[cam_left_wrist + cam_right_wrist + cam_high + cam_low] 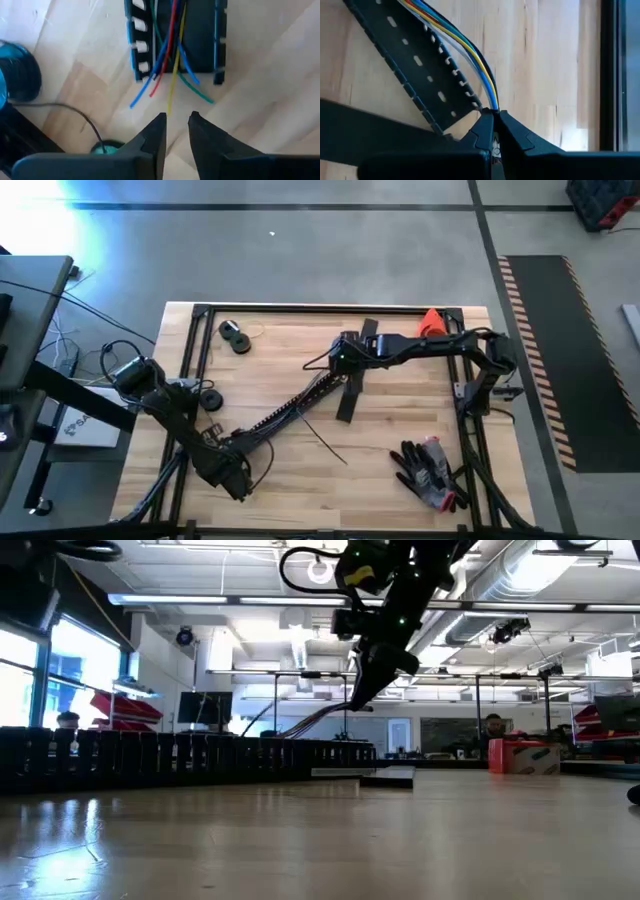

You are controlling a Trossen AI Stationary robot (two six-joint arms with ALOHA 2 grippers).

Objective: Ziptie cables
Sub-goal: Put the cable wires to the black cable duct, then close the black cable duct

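Note:
The cables [470,50] are a bundle of thin coloured wires lying along a long black slotted bar [275,415] that runs slantwise across the table. Their near ends [167,82] fan out of the bar's near-left end onto the wood. My left gripper [177,120] stands open just short of those ends, with nothing between its fingers; in the high view it is at the table's near left [228,450]. My right gripper [342,363] is at the bar's far-right end, shut on the cables, and held above the table [372,675]. My right gripper pinches the cables' far-right end [492,106], all the wires gathered together, between its two fingertips. The fingers slant down from above. That end is lifted off the table, and the wires [300,725] slope down from it toward the bar.
A second black bar [350,395] and a thin zip tie [325,442] lie mid-table. Black gloves [430,472] sit near the right front, tape rolls [235,336] at the far left, and an orange object [430,321] at the far right. A black frame [330,308] rims the table.

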